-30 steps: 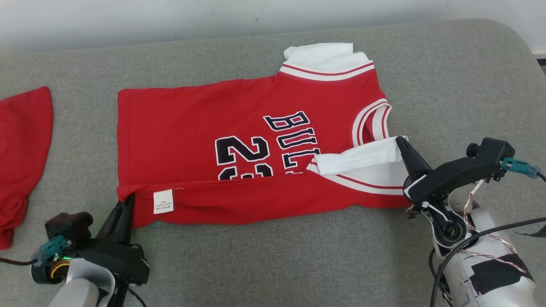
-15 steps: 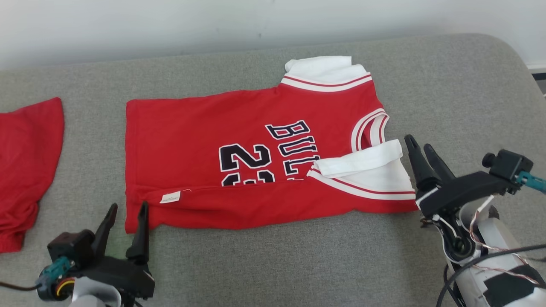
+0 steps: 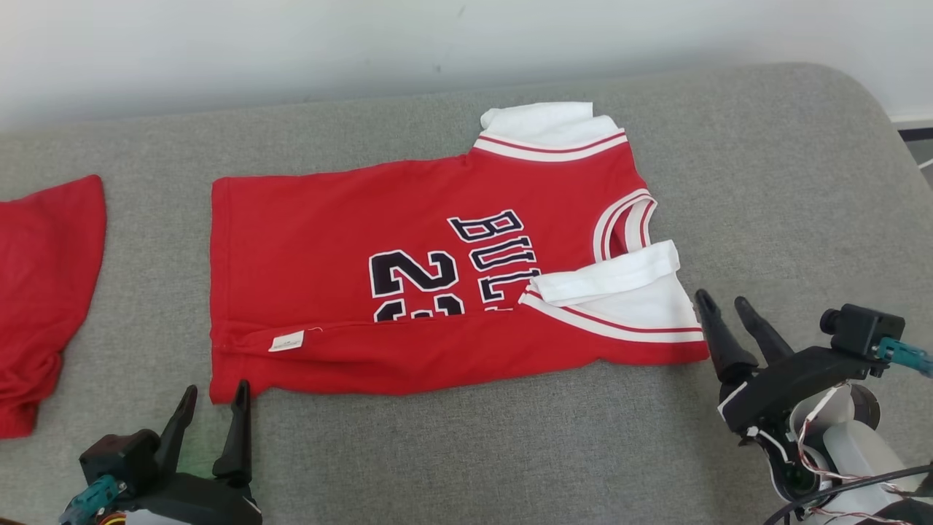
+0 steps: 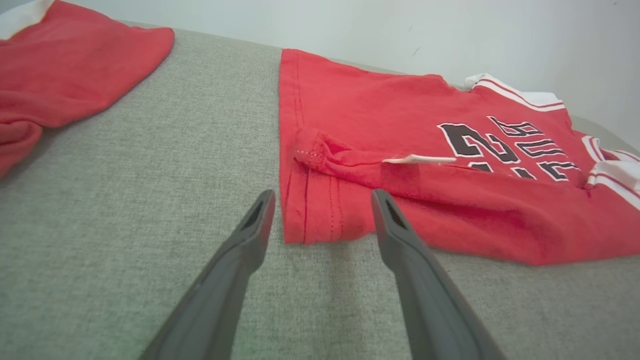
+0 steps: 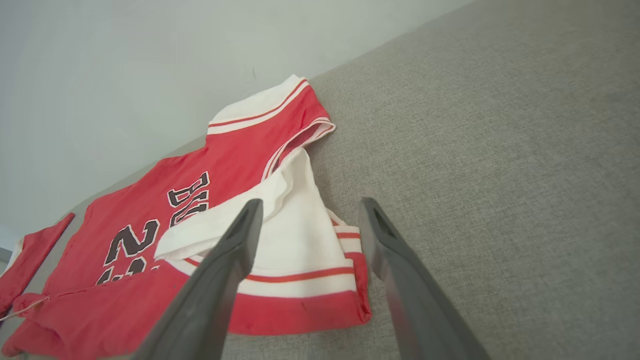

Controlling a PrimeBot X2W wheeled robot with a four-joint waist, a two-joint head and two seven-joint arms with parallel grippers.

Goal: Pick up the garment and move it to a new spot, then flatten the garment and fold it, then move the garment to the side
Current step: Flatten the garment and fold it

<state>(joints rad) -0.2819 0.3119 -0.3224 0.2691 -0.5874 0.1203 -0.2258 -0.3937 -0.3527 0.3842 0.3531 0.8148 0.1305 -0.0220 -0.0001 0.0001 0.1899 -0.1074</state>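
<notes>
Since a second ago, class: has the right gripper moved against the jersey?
Yes. The right gripper has drawn back off the jersey, toward the robot, opening.

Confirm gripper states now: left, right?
Left gripper: open, empty, at the jersey hem corner.
Right gripper: open, empty, beside the white sleeve.

Left and right jaws wide apart
</notes>
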